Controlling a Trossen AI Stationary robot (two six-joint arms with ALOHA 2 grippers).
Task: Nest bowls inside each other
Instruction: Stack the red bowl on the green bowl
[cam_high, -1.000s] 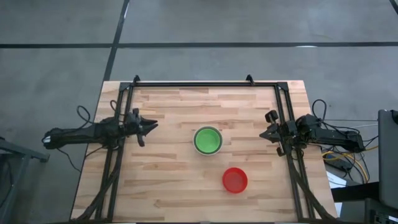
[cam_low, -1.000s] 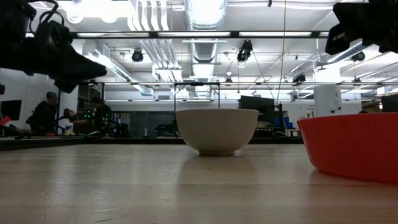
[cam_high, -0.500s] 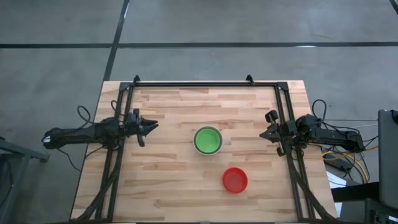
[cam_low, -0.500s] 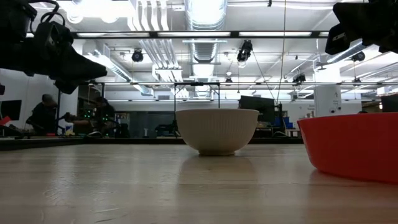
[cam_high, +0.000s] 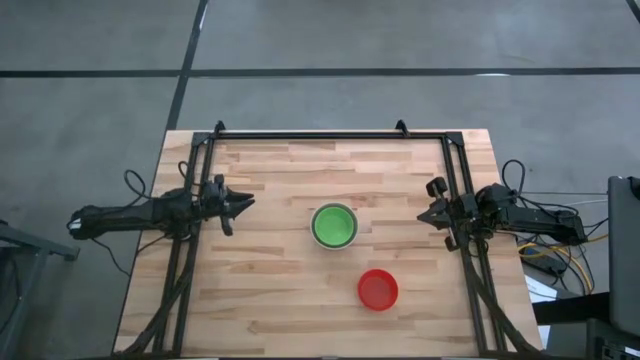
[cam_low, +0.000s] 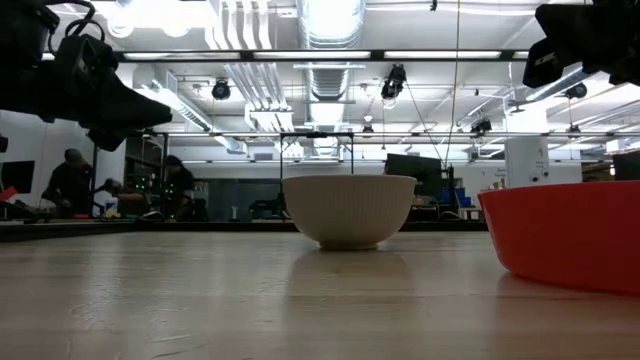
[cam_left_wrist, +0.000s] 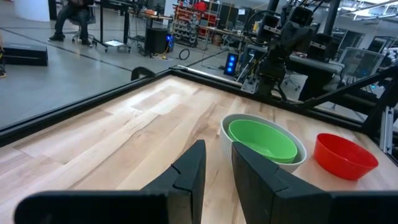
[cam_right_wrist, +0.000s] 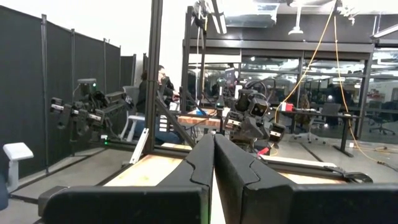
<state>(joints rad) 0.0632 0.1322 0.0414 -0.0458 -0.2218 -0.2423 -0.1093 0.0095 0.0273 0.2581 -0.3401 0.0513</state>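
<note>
A bright green bowl (cam_high: 334, 226) sits nested inside a pale grey-white bowl (cam_left_wrist: 226, 132) at the table's middle. The pale bowl (cam_low: 349, 210) rests on its base on the wood. A red bowl (cam_high: 378, 289) stands alone nearer the front right, also on its base. My left gripper (cam_high: 243, 204) hovers by the table's left edge, pointing toward the bowls; in the left wrist view the left gripper (cam_left_wrist: 217, 152) is open by a narrow gap with nothing in it. My right gripper (cam_high: 427, 213) hovers at the right edge, and the right wrist view shows the right gripper (cam_right_wrist: 214, 142) shut and empty.
A black metal frame (cam_high: 320, 133) runs along the table's far edge and down both sides. Bare wood (cam_high: 270, 290) lies between the bowls and the left arm. People sit at desks in the room beyond (cam_low: 75, 180).
</note>
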